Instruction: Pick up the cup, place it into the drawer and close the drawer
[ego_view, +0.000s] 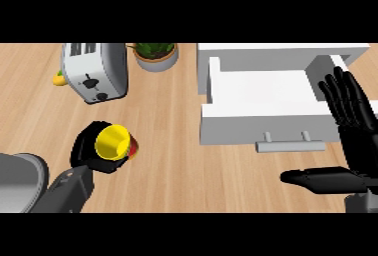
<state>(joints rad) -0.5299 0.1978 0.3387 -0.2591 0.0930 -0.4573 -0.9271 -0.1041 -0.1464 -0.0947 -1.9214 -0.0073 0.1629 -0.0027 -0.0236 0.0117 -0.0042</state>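
Nearest, at the lower left, the grey left forearm comes up from the edge, and the left hand (92, 150) has its black fingers curled round the cup (113, 142), a yellow cup tipped so that its open mouth faces up toward the viewer, with a bit of red showing at its right side. The cup is held over the bare wooden worktop (184, 165), well to the left of the drawer. A grey rounded shape sits at the lower left corner beside the forearm; what it is cannot be told. At the lower right the right hand (351, 135) is spread wide, fingers straight and pointing away, thumb stretched out to the left, holding nothing; its fingers lie over the right side of the drawer. Further off, the white drawer (258, 95) stands pulled out, its inside showing, with a grey handle (290, 145) on its near front. Farther left stands a silver toaster (96, 70) with something yellow just behind its left side, and beside it, at the far edge, a potted plant (156, 54).
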